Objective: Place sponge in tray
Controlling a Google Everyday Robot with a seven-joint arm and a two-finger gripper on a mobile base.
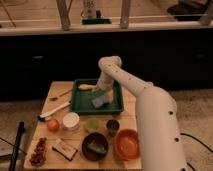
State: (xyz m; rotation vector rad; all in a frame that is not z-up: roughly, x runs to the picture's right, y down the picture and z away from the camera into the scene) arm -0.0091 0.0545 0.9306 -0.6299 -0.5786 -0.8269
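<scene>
gripper (104,93) over tray (80,106) – partly hides sponge (99,101)

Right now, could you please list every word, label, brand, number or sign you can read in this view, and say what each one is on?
No text can be read anywhere in this view.
The green object on the far ledge: any marking is too blurred to read.
The brown-and-white block on the table: no legible label.
The sponge, tray and orange bowl: no print visible.
The claw, over the tray at the sponge: no marking visible.
</scene>
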